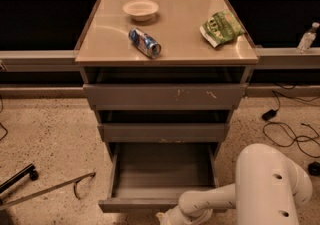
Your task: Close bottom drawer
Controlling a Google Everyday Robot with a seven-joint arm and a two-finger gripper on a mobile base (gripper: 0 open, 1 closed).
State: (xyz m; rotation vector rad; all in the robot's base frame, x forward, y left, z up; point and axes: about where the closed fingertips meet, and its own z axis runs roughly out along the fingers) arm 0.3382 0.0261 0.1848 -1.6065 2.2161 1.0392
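End effector [168, 217] at front of bottom drawer [162, 171] (standing open).

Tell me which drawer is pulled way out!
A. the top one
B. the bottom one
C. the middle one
B: the bottom drawer sticks far out, so you can see right into its grey box, and the gripper is down low by its front edge.

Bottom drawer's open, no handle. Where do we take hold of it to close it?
Take the flat front panel of the bottom drawer, from the front at mid-width. It stands pulled out with no handle, so a push probably suits better than a pinch. The gripper sits low, just before that panel.
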